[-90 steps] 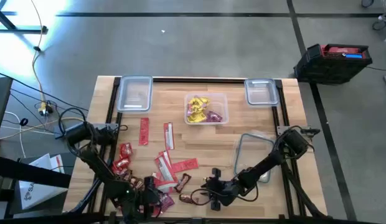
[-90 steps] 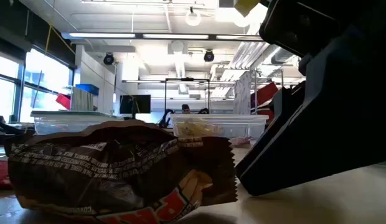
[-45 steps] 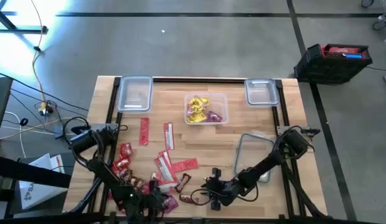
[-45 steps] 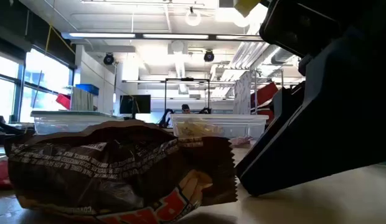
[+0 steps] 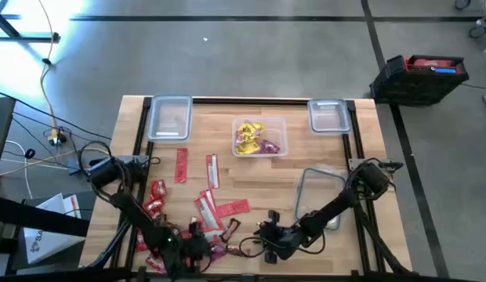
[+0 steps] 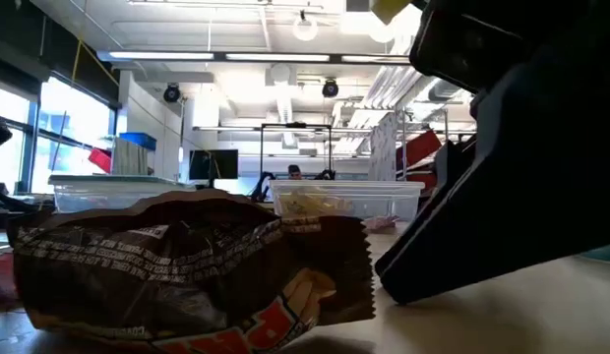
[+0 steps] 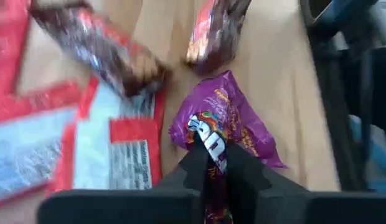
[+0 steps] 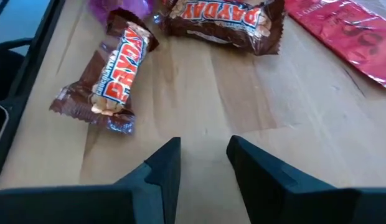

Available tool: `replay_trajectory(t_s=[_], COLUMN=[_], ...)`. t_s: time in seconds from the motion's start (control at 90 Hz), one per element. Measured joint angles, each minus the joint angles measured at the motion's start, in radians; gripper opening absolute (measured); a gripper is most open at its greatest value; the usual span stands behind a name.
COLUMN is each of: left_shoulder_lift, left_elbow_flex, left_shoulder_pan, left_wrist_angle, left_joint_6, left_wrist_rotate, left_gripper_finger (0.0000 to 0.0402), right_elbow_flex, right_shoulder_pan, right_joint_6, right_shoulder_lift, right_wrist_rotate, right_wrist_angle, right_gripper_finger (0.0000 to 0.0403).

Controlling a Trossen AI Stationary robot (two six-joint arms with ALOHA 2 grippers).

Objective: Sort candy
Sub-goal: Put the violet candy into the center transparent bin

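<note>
left tool (image 7: 213, 163) pinched shut on crinkly purple foil candy packet (image 7: 225, 121) — light, limp, slippery; grip the flat edge. right tool (image 8: 204, 160) gapes open, empty, over desk (image 8: 199, 99).

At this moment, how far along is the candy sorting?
Partly done: yellow and purple-pink sweets sit in the middle clear plastic container. In hand: the left pincer is shut on a purple crinkly candy packet. The right pincer is open near a brown Payday mini bar. Left: flat red packets on the table; the clear container at the far left corner looks empty.
</note>
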Motion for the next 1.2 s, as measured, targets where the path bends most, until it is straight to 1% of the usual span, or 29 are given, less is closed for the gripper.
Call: replay_trajectory(t_s=[0.156, 0.289, 0.422, 0.478, 0.578, 0.7, 0.8, 0.867, 1.022, 1.2], left_shoulder_lift=[-0.121, -0.187, -0.221, -0.235, -0.246, -0.231, -0.197, -0.168, -0.088, 0.017], left_elbow_flex=[0.001, 0.002, 0.002, 0.002, 0.002, 0.002, 0.003, 0.003, 0.003, 0.04], left_shoulder_pan=[0.046, 0.109, 0.236, 0.316, 0.474, 0.66, 0.787, 0.854, 0.962, 1.05], left_wrist_angle=[-0.019, -0.017, -0.042, -0.036, 0.018, 0.165, 0.256, 0.296, 0.357, 0.376], left_joint_6=[0.095, 0.227, 0.404, 0.475, 0.583, 0.677, 0.698, 0.685, 0.675, 0.649], left_wrist_rotate=[-0.037, -0.075, -0.147, -0.144, -0.061, 0.105, 0.227, 0.28, 0.345, 0.367], left_gripper_finger=[0.0027, 0.0026, 0.0018, 0.0018, 0.0021, 0.0023, 0.002, 0.0019, 0.0019, 0.0018], right_elbow_flex=[0.0, -0.001, -0.002, -0.002, -0.002, -0.005, -0.006, -0.006, -0.006, -0.006], right_shoulder_pan=[0.002, 0.002, 0.004, 0.003, 0.002, 0.003, 0.001, -0.005, -0.029, -0.078], right_joint_6=[0.009, 0.052, 0.051, 0.052, 0.064, 0.047, 0.044, 0.047, 0.025, -0.027], right_shoulder_lift=[-0.012, -0.053, -0.071, -0.072, -0.072, -0.071, -0.068, -0.067, -0.066, -0.066], right_wrist_rotate=[-0.001, 0.004, 0.027, 0.028, 0.025, 0.038, 0.061, 0.064, 0.067, 0.071], right_wrist_angle=[-0.028, -0.16, -0.244, -0.258, -0.257, -0.222, -0.194, -0.18, -0.169, -0.169], right_gripper_finger=[0.0117, 0.011, 0.0101, 0.0098, 0.0095, 0.0094, 0.0094, 0.0094, 0.0094, 0.0094])
